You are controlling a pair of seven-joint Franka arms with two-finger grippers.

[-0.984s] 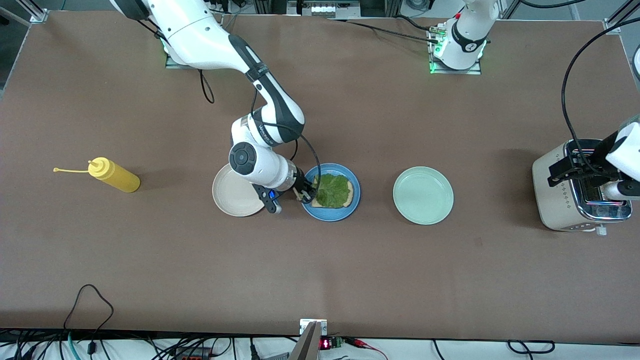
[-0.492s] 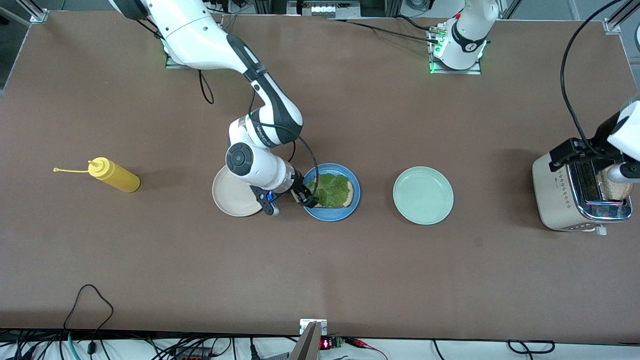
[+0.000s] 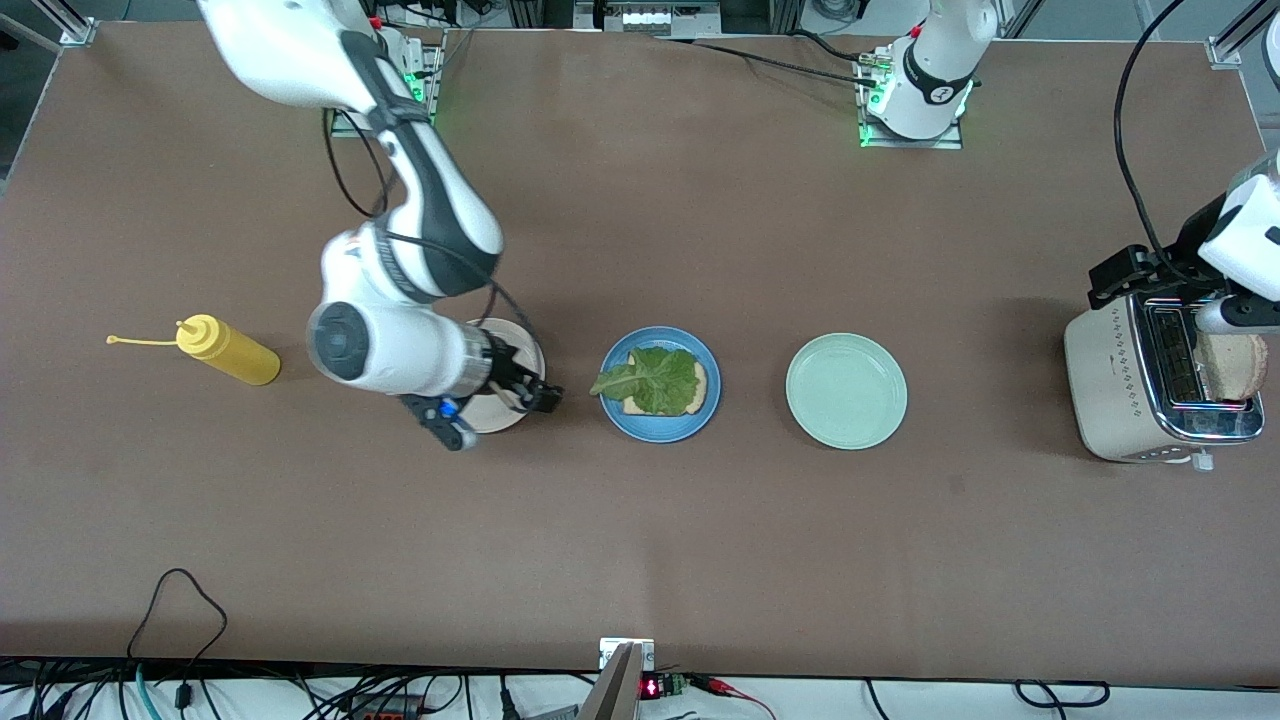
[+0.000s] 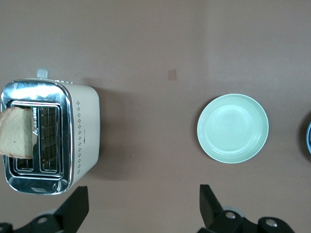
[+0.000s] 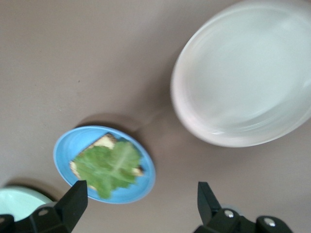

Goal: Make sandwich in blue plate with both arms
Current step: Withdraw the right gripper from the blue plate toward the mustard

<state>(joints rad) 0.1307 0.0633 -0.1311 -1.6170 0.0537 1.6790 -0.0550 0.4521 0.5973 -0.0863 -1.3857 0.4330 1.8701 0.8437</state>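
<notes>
The blue plate (image 3: 640, 428) holds one tan bread slice (image 3: 701, 379) with a green lettuce leaf (image 3: 660, 378) on top; the plate (image 5: 68, 145) and leaf (image 5: 109, 165) also show in the right wrist view. A second bread slice (image 3: 1235, 365) stands in a slot of the toaster (image 3: 1110, 390), and shows in the left wrist view (image 4: 17, 131). My right gripper (image 3: 530, 395) is open and empty over the cream-white plate's edge, beside the blue plate (image 5: 141, 199). My left gripper (image 3: 1125, 275) (image 4: 141, 199) is open and empty, up over the table beside the toaster.
A cream-white plate (image 3: 497, 416) lies toward the right arm's end of the blue plate. A pale mint-green plate (image 3: 845, 390) lies between the blue plate and the toaster. A yellow squeeze bottle (image 3: 228, 350) lies on its side near the right arm's end.
My right gripper has let go of the lettuce and drawn back from the blue plate to over the cream plate. My left gripper has moved off the toaster's slots, uncovering the bread slice.
</notes>
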